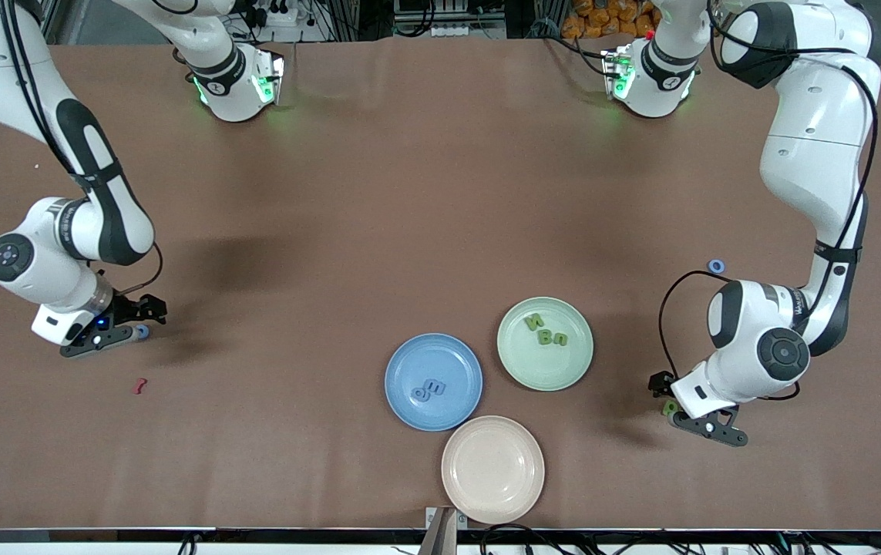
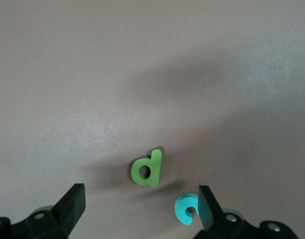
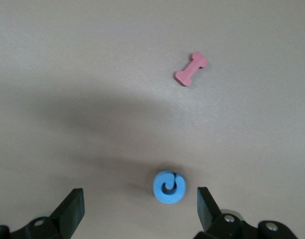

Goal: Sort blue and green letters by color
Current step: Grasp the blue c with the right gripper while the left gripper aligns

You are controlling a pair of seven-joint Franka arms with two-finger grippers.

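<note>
Both end effectors were held wide: the left end effector [image 2: 137, 211] over a green letter [image 2: 147, 168], the right end effector [image 3: 137, 211] over a blue letter [image 3: 169, 187].

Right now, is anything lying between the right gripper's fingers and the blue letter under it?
No. In the right wrist view, the right gripper is open above the blue letter, with only bare table between them.
</note>
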